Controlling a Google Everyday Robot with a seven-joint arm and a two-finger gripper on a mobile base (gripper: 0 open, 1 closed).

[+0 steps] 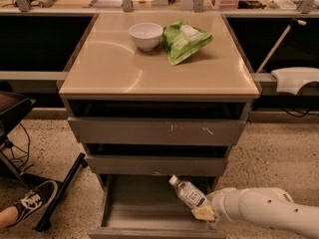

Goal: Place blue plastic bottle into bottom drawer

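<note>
Gripper (203, 213) clamped on blue plastic bottle (188, 193), tilted over open bottom drawer (134, 209)

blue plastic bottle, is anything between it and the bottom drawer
Nothing visible. The pincer holds the blue plastic bottle tilted over the open bottom drawer, and only the drawer's empty inside shows below it.

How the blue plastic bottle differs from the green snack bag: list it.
The blue plastic bottle is clear with a white cap; the green snack bag is green. The bottle tilts in the claw over the open bottom drawer; the bag lies on the cabinet top beside the white bowl.
</note>
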